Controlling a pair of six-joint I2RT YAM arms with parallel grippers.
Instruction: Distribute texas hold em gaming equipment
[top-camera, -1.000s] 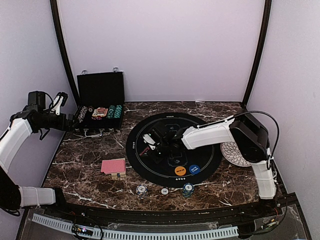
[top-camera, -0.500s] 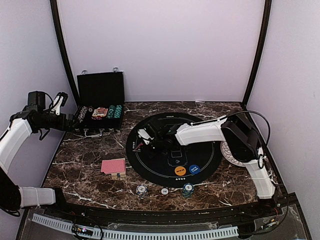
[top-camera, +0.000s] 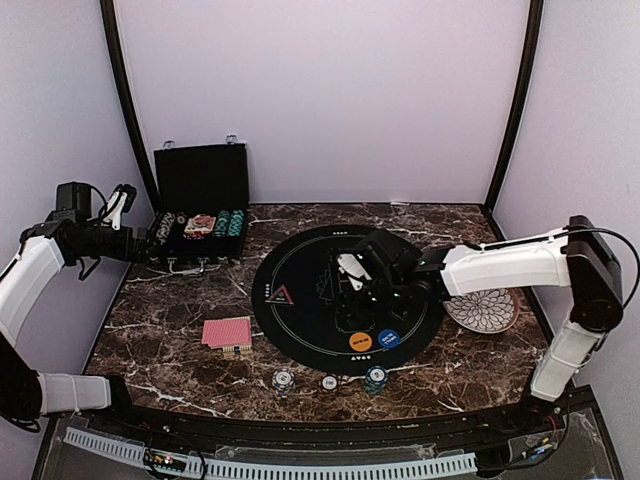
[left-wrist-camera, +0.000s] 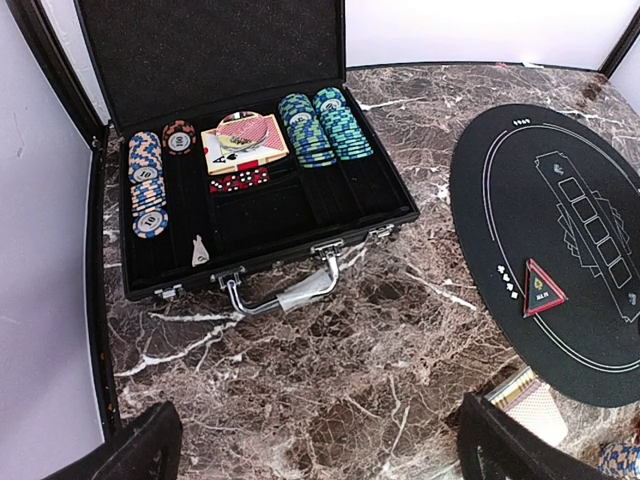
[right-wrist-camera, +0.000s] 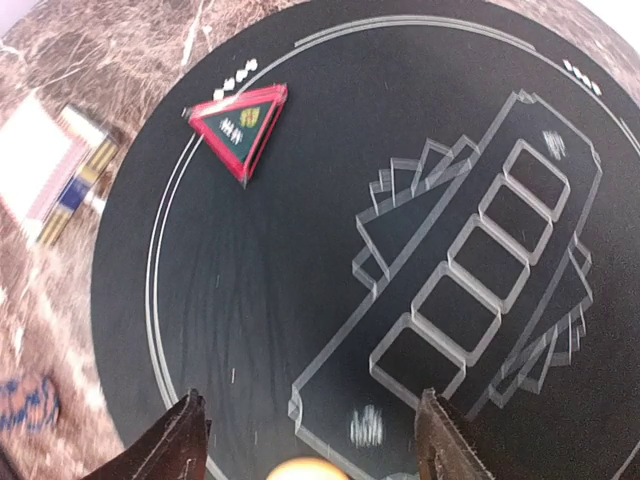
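From above, the left gripper (top-camera: 120, 204) hangs over the left edge of the brown marble table (top-camera: 170, 300), just beside the open black hard case (top-camera: 200, 178). The right gripper (top-camera: 350, 284) hovers over the middle of the round black felt mat (top-camera: 300, 335). A red-edged triangular marker (top-camera: 279, 294) lies on the mat's left side. An orange button disc (top-camera: 361, 341) and a blue button disc (top-camera: 389, 338) sit side by side near its front rim. A stack of red-backed playing cards (top-camera: 228, 332) lies on the marble left of the mat, and three small piles of striped poker chips (top-camera: 284, 380) line the near edge. A round white petal-patterned plate (top-camera: 492, 312) sits right of the mat.

The left wrist camera shows the left gripper's jaws spread wide over bare marble, holding nothing. In the case lie rows of striped chips (left-wrist-camera: 322, 124), loose cards (left-wrist-camera: 243, 143) and red dice (left-wrist-camera: 240, 181).

The right wrist camera shows the right gripper's jaws apart and empty above the mat. The triangular marker is ahead, and the orange disc peeks in at the bottom edge.
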